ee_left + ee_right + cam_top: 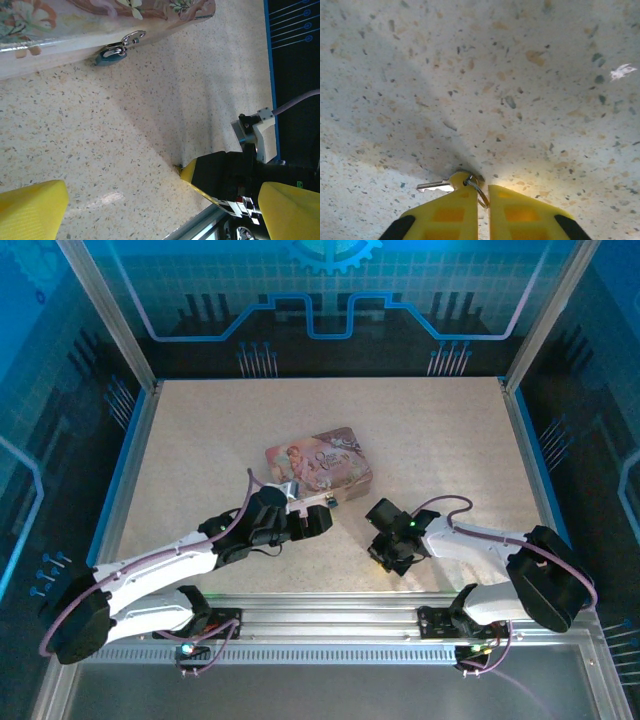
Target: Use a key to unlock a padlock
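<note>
While padlock (112, 52) hangs against pink tin (320, 465), key (435, 186) sits at right fingers (450, 215).

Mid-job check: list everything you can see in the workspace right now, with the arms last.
table: one, speckled beige, under everything.
tin: one, pink, illustrated, mid-table.
padlock: one, silvery-blue, at the clasp on the tin's side wall.
key: one, silvery, on the table at the right fingertips, blade sticking out sideways.
key ring: one, silver, between those fingertips.
left gripper: yellow fingers, open, facing the padlock.
right gripper: yellow fingers, shut on the key, tips at the tabletop.
</note>
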`<state>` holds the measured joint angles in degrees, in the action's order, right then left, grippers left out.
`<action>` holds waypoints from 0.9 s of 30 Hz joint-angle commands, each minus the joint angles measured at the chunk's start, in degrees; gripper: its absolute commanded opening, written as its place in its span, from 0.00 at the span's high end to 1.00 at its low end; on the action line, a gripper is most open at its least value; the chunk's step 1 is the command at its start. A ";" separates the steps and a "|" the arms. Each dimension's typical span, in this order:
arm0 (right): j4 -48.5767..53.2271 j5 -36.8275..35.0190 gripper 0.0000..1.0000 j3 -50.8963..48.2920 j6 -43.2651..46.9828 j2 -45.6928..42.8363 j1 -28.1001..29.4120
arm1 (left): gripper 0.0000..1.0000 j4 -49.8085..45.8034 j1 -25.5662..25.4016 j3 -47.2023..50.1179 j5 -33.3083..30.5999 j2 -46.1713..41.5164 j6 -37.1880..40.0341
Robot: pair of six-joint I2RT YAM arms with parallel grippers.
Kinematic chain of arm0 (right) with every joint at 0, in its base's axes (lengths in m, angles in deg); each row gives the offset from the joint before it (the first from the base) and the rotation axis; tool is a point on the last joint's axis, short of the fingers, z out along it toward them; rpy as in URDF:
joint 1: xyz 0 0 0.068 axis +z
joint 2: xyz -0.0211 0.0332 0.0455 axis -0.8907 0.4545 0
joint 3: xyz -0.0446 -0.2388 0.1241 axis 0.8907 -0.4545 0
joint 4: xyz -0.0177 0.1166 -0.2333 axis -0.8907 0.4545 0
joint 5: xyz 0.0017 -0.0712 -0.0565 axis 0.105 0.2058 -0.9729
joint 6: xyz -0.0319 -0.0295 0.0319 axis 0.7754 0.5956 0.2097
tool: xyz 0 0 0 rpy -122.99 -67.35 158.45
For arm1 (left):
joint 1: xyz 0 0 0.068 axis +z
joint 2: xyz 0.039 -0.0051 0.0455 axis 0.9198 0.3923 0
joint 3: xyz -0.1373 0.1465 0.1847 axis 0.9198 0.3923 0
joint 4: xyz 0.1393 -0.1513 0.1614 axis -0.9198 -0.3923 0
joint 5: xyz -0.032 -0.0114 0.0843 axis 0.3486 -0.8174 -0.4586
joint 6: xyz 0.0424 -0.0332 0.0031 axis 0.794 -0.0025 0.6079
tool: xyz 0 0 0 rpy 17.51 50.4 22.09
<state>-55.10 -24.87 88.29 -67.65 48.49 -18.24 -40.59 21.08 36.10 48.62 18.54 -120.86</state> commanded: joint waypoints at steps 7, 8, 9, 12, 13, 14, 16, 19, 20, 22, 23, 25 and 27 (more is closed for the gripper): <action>-0.04 -5.46 0.98 -0.71 6.91 -2.40 0.81 | 0.01 -2.19 -0.32 0.18 -1.44 -2.85 0.58; -0.42 -5.94 0.99 -0.74 8.44 -3.17 0.87 | 0.01 -2.18 -0.36 0.22 -1.60 -3.20 0.36; -1.17 -6.34 1.00 -0.99 9.67 -3.89 0.82 | 0.01 -2.22 -0.32 0.25 -1.61 -3.54 0.15; -4.44 -6.31 1.00 -2.16 13.07 -6.55 0.67 | 0.01 -1.60 -0.17 0.72 -1.53 -4.77 -1.46; -5.96 -5.96 1.00 -2.66 14.12 -7.56 0.61 | 0.01 -1.36 -0.04 0.90 -1.49 -5.18 -2.41; -7.77 -5.56 1.00 -3.27 15.17 -8.62 0.47 | 0.01 -0.98 0.16 1.13 -1.34 -5.51 -3.57; -10.99 -5.00 1.00 -4.47 16.63 -10.66 0.42 | 0.01 -0.03 0.53 1.65 -0.91 -6.11 -6.17; -15.58 -4.23 1.00 -5.77 19.12 -13.91 0.25 | 0.01 2.14 0.82 2.86 -0.90 -6.85 -11.07; -17.01 -4.01 1.00 -6.02 20.27 -15.00 0.18 | 0.01 3.36 0.85 3.48 -0.88 -7.03 -13.13; -18.79 -3.92 1.00 -6.00 21.41 -16.88 0.01 | 0.01 6.19 0.95 4.77 -0.99 -7.44 -16.75; -20.09 -3.79 1.00 -6.15 21.87 -17.90 -0.11 | 0.01 7.70 1.00 5.56 -1.14 -7.65 -18.57; -22.41 -3.45 1.00 -6.24 21.86 -19.09 -0.33 | 0.01 10.14 0.99 6.66 -1.57 -7.99 -21.48; -25.28 -2.57 1.00 -6.08 21.72 -19.58 -0.68 | 0.01 11.79 0.95 7.39 -1.96 -8.34 -23.78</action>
<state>-74.22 -28.63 82.65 -47.79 29.91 -18.32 -33.93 21.74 42.33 47.96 11.44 -138.21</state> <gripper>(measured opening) 0.052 0.989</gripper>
